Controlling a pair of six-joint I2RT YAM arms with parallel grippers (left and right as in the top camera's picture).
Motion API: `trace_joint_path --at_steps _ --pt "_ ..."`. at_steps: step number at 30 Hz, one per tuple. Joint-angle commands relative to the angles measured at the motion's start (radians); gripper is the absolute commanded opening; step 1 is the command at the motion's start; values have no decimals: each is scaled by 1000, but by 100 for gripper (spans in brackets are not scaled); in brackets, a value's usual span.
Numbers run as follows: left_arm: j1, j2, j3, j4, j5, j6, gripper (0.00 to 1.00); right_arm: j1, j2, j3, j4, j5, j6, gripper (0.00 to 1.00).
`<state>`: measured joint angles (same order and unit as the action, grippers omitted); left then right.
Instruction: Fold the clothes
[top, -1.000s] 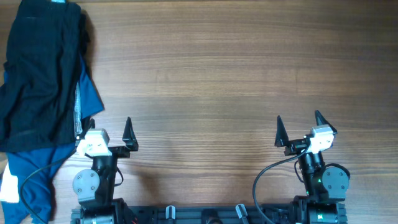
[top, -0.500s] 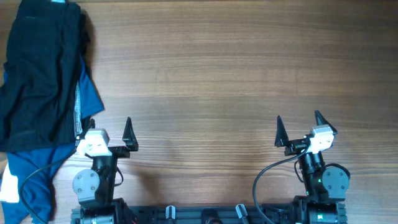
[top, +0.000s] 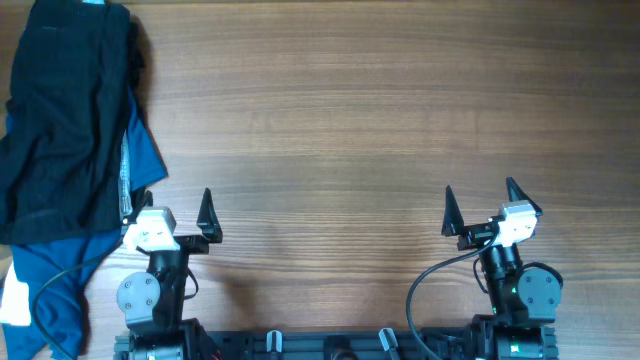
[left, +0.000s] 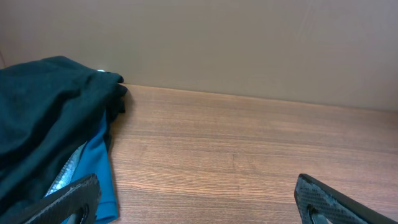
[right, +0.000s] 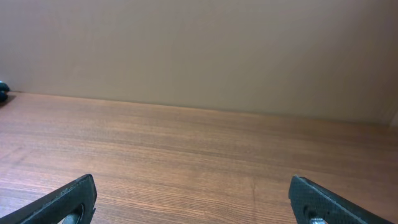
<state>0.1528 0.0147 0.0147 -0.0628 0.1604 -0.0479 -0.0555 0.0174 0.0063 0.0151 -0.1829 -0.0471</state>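
Observation:
The black shorts (top: 65, 110) lie folded in a heap at the table's far left, on top of a deep blue garment (top: 60, 270). In the left wrist view the black shorts (left: 43, 118) fill the left side. My left gripper (top: 172, 210) is open and empty near the front edge, just right of the heap; it also shows in the left wrist view (left: 196, 196). My right gripper (top: 478, 205) is open and empty at the front right, far from the clothes; it also shows in the right wrist view (right: 189, 196).
The deep blue garment (left: 99, 168) sticks out from under the black shorts, with a pale strip along its edge. A white object (top: 14, 300) lies at the left edge. The wooden table (top: 340, 130) reaches back to a plain wall (right: 199, 50).

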Motion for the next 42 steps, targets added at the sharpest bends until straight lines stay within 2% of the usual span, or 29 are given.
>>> trace_joint_path --at_steps 1,16,20,25,28,29,33,38,42 --pt "7 -5 -9 0 -13 -13 100 2 0 -1 1 -13 1 100" --pt "7 -5 -9 2 -22 -13 100 2 0 -1 37 -36 -29 100" --pt "7 -5 -9 25 60 -13 100 2 0 -1 92 -91 -29 100" --pt "7 51 87 18 55 -13 100 2 24 54 135 -133 -21 100" --pt "7 209 216 -9 48 -12 100 2 127 145 134 -152 -23 100" --pt "7 324 299 -24 48 -13 100 2 218 213 134 -169 -25 100" --pt "7 593 522 -109 48 -13 100 2 453 380 101 -251 -25 100" --pt "7 951 889 -357 48 -4 100 2 805 646 -5 -383 -32 100" --pt "6 1209 1164 -582 52 69 100 2 1104 913 -224 -458 -45 100"
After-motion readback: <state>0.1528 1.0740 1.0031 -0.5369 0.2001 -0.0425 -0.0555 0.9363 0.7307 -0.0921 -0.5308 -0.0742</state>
